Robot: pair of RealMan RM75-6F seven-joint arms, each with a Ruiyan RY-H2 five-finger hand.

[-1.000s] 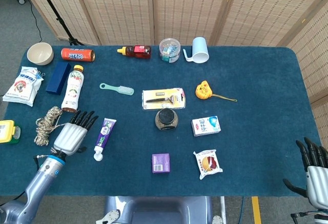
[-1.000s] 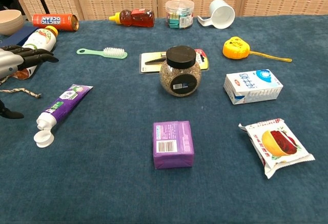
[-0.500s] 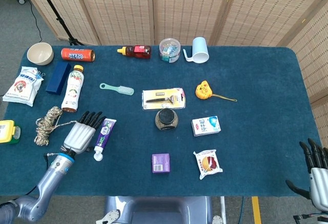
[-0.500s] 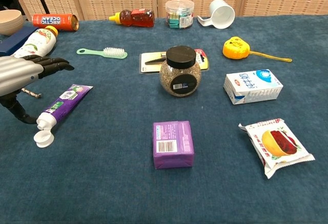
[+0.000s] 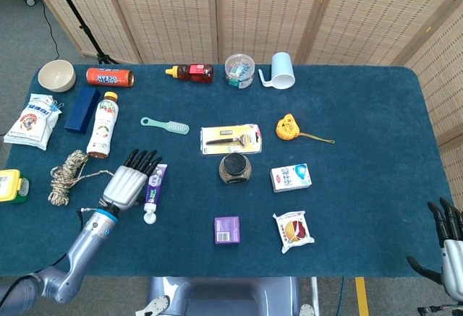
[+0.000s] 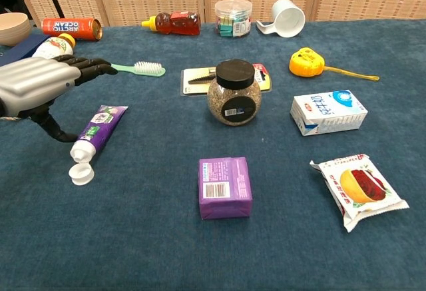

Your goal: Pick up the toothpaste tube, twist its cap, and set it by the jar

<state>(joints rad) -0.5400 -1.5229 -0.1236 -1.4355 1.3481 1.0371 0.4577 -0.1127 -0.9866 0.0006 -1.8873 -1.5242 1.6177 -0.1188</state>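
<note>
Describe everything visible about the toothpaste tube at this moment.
The toothpaste tube is a soft-looking purple tube with green and white print, a white shoulder and a white cap hanging open at its near end. It lies flat on the blue table, cap toward the robot and crimped end pointing away, left of the jar and well apart from it. The left hand is beside it with fingers stretched forward; its thumb reaches down next to the tube's shoulder, but contact is unclear. It has not been lifted.
</note>
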